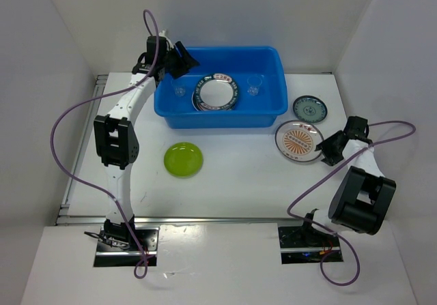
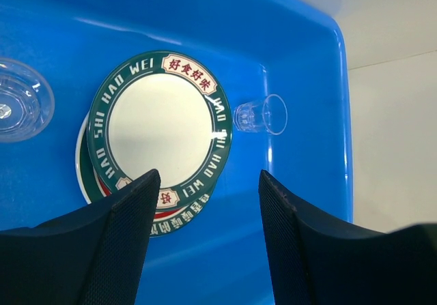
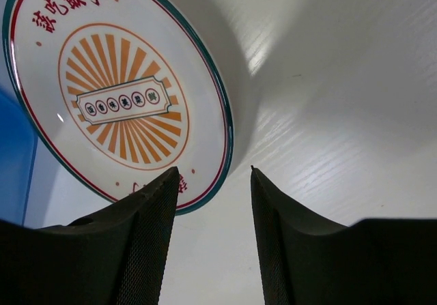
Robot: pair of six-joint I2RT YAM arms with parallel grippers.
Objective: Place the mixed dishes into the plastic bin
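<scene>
From above, the blue bin point(image 1: 218, 122) sits at the far middle of the white table point(image 1: 239, 179). It holds a stack of teal-rimmed white plates point(image 1: 217, 91), with one clear cup point(image 1: 179, 90) to their left and a second cup point(image 1: 255, 86) to their right. The left gripper point(image 1: 186, 58) hangs over the bin's far left corner. A lime-green plate point(image 1: 183, 160) lies on the table in front of the bin. A sunburst plate point(image 1: 298, 141) and a small dark teal plate point(image 1: 309, 108) lie to the right of the bin, and the right gripper point(image 1: 326, 148) is at the sunburst plate's right edge. The left wrist view shows the left gripper point(image 2: 208, 175) spread and empty above the plates point(image 2: 160, 131), with the second cup point(image 2: 261, 115) upright beside them. The right wrist view shows the right gripper point(image 3: 215, 172) spread, clamping nothing, with the sunburst plate's point(image 3: 123, 93) near rim just at its fingertips.
</scene>
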